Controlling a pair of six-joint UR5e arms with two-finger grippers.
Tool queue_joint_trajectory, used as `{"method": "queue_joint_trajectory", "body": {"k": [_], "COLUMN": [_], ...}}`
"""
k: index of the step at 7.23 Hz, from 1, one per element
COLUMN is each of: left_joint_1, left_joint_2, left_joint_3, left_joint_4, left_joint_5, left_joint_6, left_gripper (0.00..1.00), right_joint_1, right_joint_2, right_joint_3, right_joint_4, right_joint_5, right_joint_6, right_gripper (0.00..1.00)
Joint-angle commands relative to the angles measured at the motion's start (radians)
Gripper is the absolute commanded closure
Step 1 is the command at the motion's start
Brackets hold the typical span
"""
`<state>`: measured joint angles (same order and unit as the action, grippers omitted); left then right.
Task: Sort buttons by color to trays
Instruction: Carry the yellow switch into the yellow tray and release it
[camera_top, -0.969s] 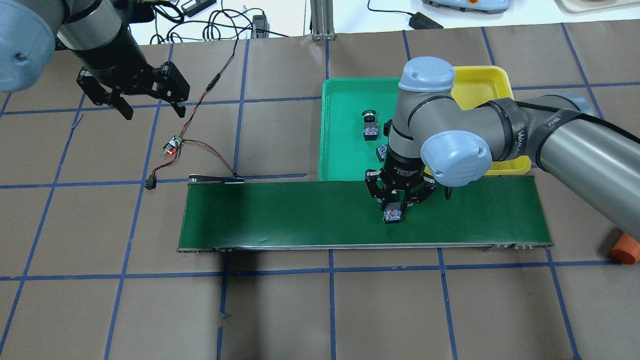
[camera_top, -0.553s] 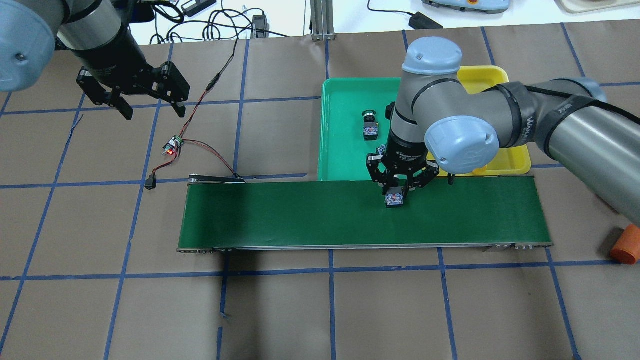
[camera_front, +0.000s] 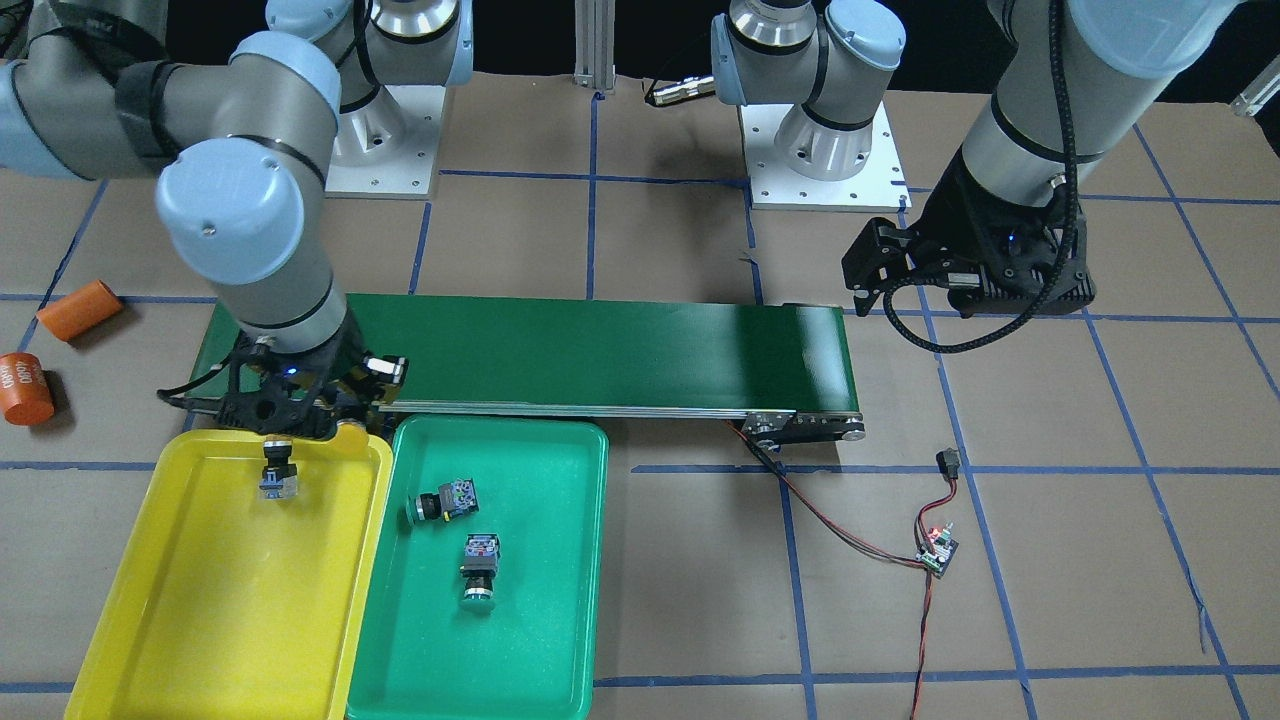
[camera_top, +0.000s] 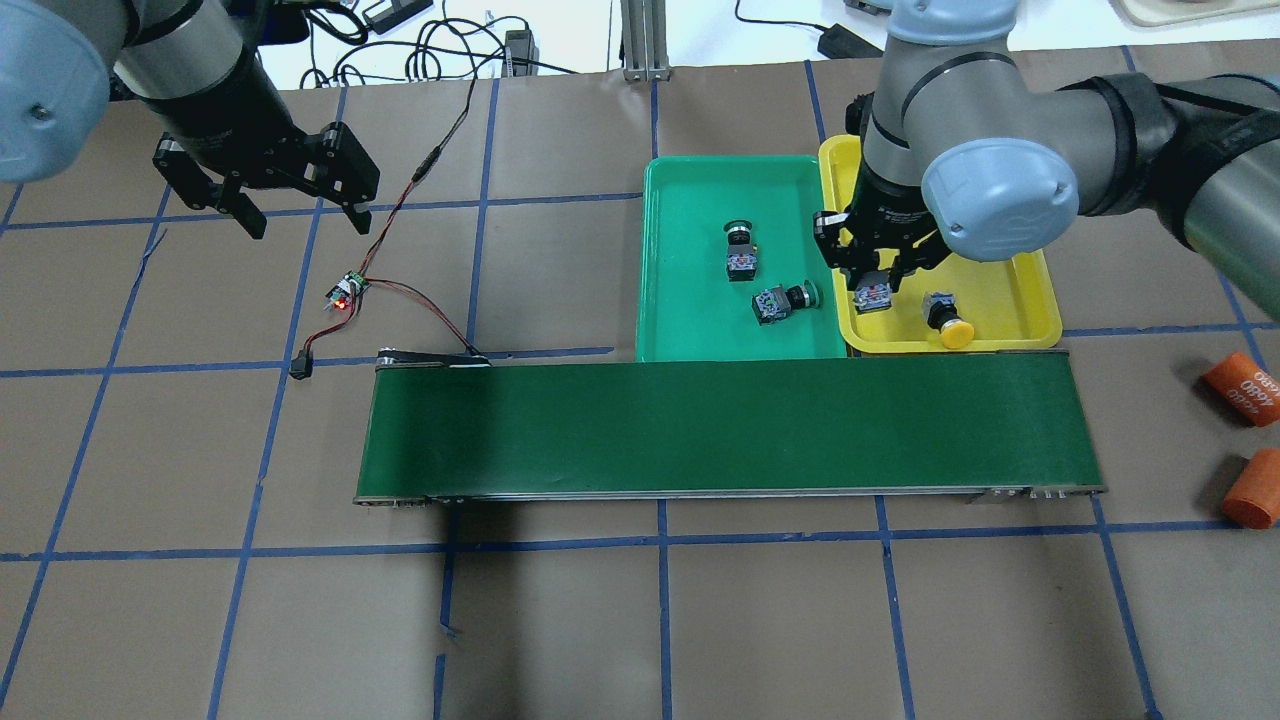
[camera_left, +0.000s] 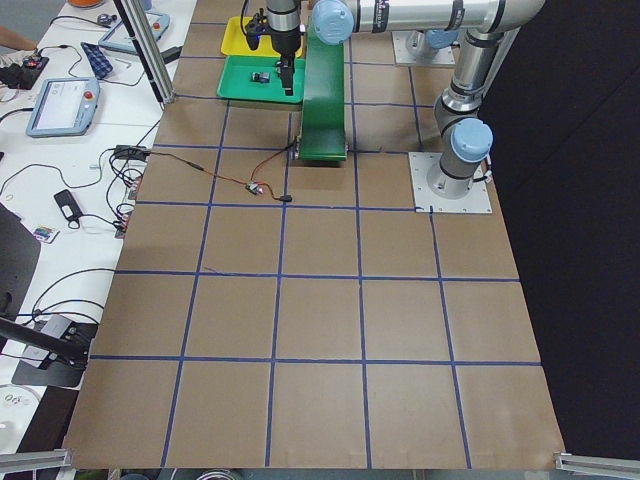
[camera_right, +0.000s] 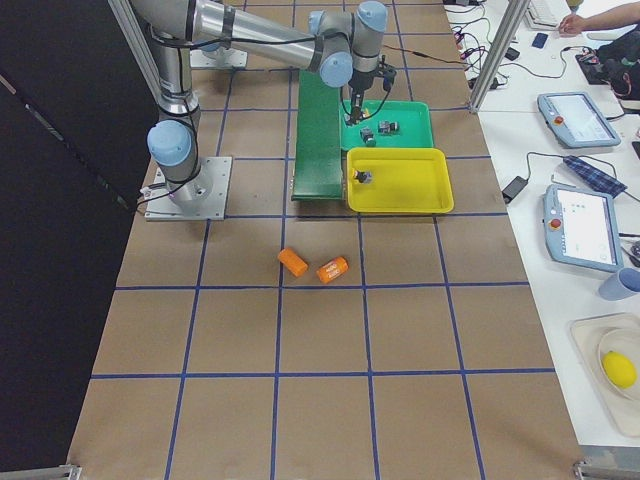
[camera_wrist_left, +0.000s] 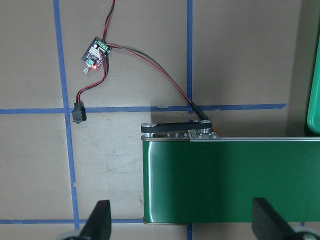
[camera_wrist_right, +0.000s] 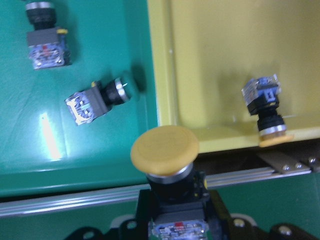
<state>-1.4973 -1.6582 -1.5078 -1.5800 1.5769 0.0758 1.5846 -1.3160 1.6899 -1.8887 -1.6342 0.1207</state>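
The right tool (camera_top: 873, 287) pinches a yellow-capped button (camera_wrist_right: 164, 146) above the yellow tray (camera_top: 1010, 290), near a second yellow button (camera_top: 946, 320). The left tool (camera_top: 308, 226), spread wide, hangs over the tabletop (camera_top: 560, 250).

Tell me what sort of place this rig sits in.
Most likely a robotics lab or test cell: a left arm and a right arm bolted to a paper-covered table gridded with blue tape, a small conveyor belt wired to a bare circuit board, and teach pendants on a side bench.
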Motion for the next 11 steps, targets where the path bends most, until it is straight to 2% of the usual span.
{"method": "queue_joint_trajectory", "body": {"k": [1, 2, 6, 7, 8, 9, 10, 11], "left_joint_1": [0.0, 0.0, 0.0, 0.0, 0.0, 0.002, 0.002, 0.002], "left_joint_2": [0.002, 0.002, 0.0, 0.002, 0.0, 0.002, 0.0, -0.002], "left_joint_3": [-0.002, 0.001, 0.001, -0.002, 0.001, 0.001, 0.003, 0.006], "left_joint_4": [0.0, 0.001, 0.0, 0.0, 0.0, 0.0, 0.0, 0.0], "left_joint_5": [0.0, 0.0, 0.0, 0.0, 0.0, 0.0, 0.002, 0.0], "left_joint_6": [0.001, 0.001, -0.001, -0.001, -0.001, 0.001, 0.001, 0.001], "left_gripper": [0.0, 0.0, 0.0, 0.0, 0.0, 0.0, 0.0, 0.0], "right_joint_1": [-0.118, -0.12, -0.12, -0.118, -0.12, -0.117, -0.114, -0.103], "right_joint_2": [0.05, 0.076, 0.067, 0.058, -0.007, -0.125, -0.243, -0.317], "right_joint_3": [-0.016, -0.016, -0.028, -0.064, -0.088, -0.091, -0.076, -0.073], "right_joint_4": [-0.067, -0.105, -0.115, -0.075, 0.041, 0.166, 0.309, 0.377], "right_joint_5": [-0.009, -0.003, 0.004, 0.001, 0.002, 0.014, 0.061, 0.101], "right_joint_6": [-0.209, -0.228, -0.228, -0.228, -0.228, -0.231, -0.227, -0.221], "right_gripper": [0.89, 0.01, 0.0, 0.0, 0.0, 0.0, 0.0, 0.0]}}
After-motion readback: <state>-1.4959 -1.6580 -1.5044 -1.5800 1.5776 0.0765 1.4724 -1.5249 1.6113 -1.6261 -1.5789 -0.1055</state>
